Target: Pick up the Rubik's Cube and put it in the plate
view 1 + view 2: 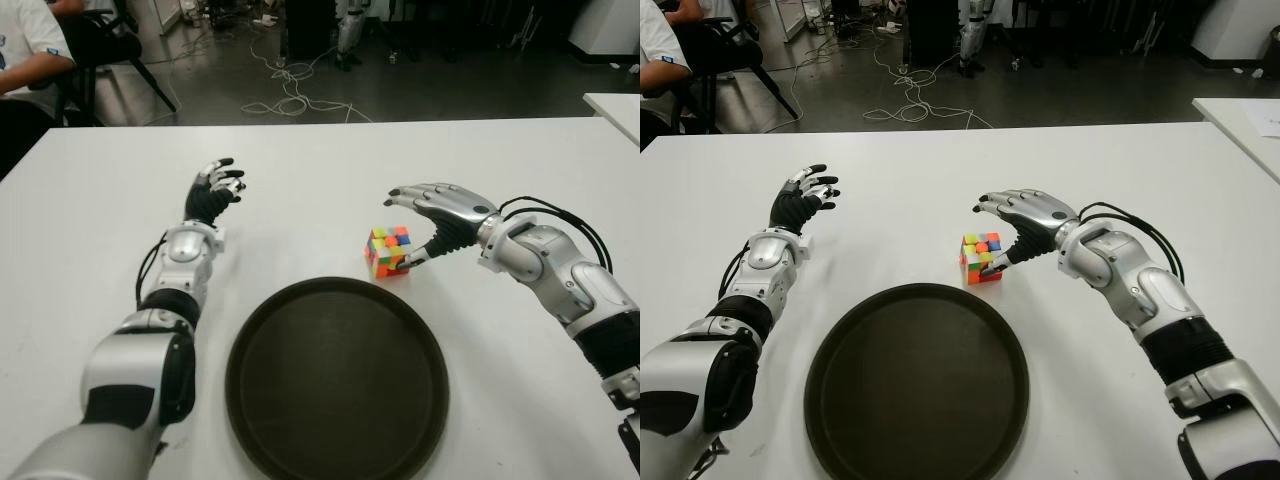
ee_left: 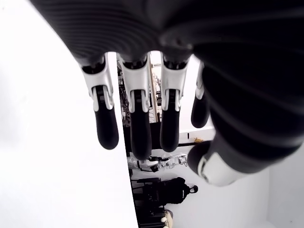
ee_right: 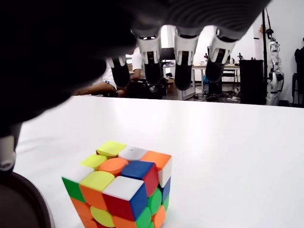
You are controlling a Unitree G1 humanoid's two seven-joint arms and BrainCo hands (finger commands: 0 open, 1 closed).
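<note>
The right hand [image 1: 432, 215] reaches forward from a bent arm, fingers spread and arched, thumb tip pointing down, grasping nothing. The left hand [image 1: 213, 190] sits well to its left, forearm outstretched, fingers loosely extended and empty.

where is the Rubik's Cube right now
In the eye views the Rubik's Cube sits on the white table just beyond the dark plate's far right rim, under the open right hand.

Silver-shelled arms with black ribbed joints, black cables [image 1: 560, 215] at right wrist, silver hand [image 1: 440, 205] backs, black fingertips [image 2: 107, 133]
</note>
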